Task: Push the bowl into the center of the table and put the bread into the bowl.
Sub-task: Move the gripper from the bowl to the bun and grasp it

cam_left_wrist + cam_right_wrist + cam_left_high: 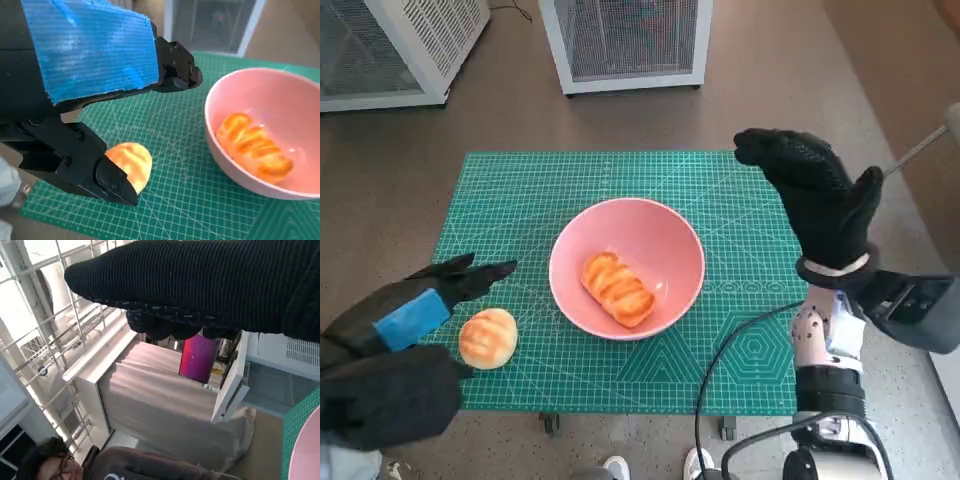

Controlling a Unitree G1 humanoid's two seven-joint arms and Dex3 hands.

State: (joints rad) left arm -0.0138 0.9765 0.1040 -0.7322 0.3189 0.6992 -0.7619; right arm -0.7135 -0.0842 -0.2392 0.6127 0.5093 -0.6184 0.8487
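Head view shows the left robot hand (415,310) open, empty, its fingers spread just beside a round bread roll (488,338) on the green cutting mat (520,200) covering the tabletop. Past the roll sits the pink bowl (626,268), a striped bread (617,289) inside. Right robot hand (820,195) hangs raised beyond the bowl, loosely open, holding nothing. Two white mesh cabinets (625,40) stand on the floor beyond.

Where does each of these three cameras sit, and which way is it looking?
Head view: on the head, looking steeply down at the mat, bowl, both hands.
Left wrist view: behind the left hand, facing the round bun and bowl.
Right wrist view: behind the right hand, facing out at the room and a person.
All three show the bowl.
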